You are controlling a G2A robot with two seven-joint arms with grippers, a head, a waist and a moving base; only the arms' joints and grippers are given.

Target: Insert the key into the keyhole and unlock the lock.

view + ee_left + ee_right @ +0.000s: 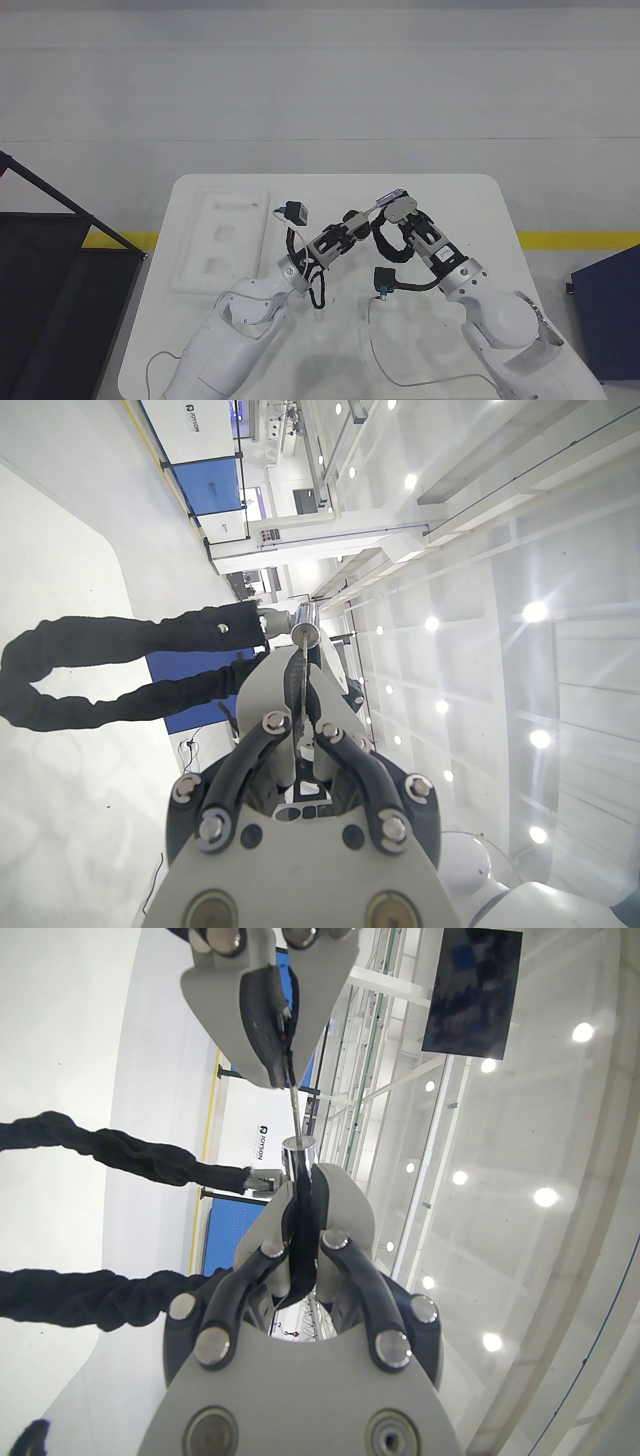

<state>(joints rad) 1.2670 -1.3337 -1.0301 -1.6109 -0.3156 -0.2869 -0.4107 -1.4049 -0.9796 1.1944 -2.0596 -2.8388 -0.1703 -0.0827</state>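
Both arms are raised above the table and meet at the middle. My left gripper (301, 680) (366, 213) is shut on the key (302, 660), gripping its flat bow. The thin key blade (296, 1105) runs straight into the keyhole in the end face of the shiny lock cylinder (300, 1153) (306, 629). My right gripper (303, 1183) (404, 212) is shut on the lock's body just behind that cylinder. The lock's black fabric-sleeved cable (100, 672) (125, 1153) hangs off in a loop (385, 248).
A white moulded tray (222, 240) lies on the left part of the white table (470, 215). A thin cable from my right arm's small dark wrist camera trails between the arms.
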